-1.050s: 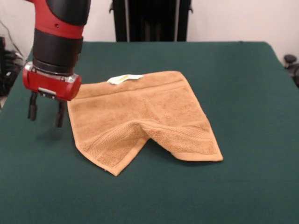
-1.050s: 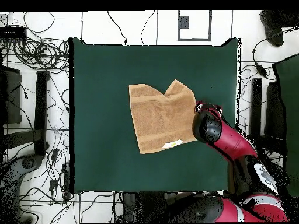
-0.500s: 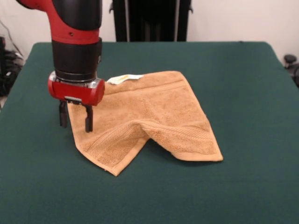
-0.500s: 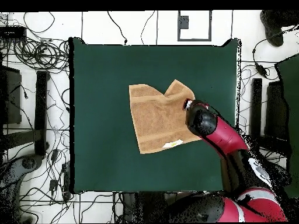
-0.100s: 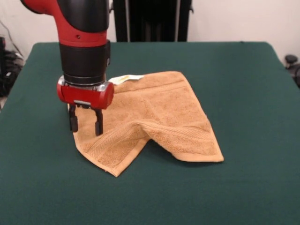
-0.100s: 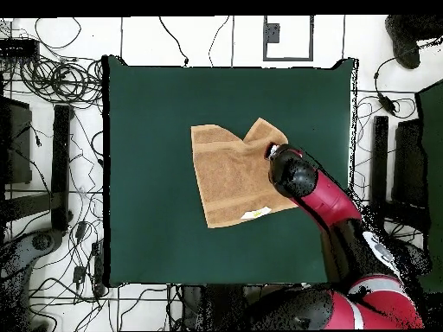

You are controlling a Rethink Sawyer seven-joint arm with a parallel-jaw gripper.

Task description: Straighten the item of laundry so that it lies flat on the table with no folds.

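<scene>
At far left of the front view, bare green table (image 5: 33, 178), much larger than the cloth. Next, gripper (image 5: 86, 125) hanging over the towel's left edge, jaws parted nearly all the way, holding nothing; one finger (image 5: 73, 121) over the very edge of the cloth, the other (image 5: 99, 126) over the terry just inside it. Whether the tips touch the fabric: cannot be told.

Then the towel (image 5: 154, 112) itself, tan-orange, lying left of the table's middle in this view and clear of every table edge. Not flat: a ridge running up from the near edge, the near-left corner (image 5: 114, 172) pushed forward into a point, the near-right corner (image 5: 219, 158) spread wider, a notch between them where the cloth buckles. Woven border bands visible along the near flaps and at the far end.

Likely handling: light, soft and limp, no stiffness to carry a push; prone to bunching rather than sliding as one piece, with some drag against the cloth cover. Best hold probably the pointed near-left corner or the hem close by, pinched thin and drawn outward to pull the ridge out.

At the far edge, a small white tag (image 5: 125, 79), a yellowish mark on it; no writing legible. No brand readable anywhere.
</scene>
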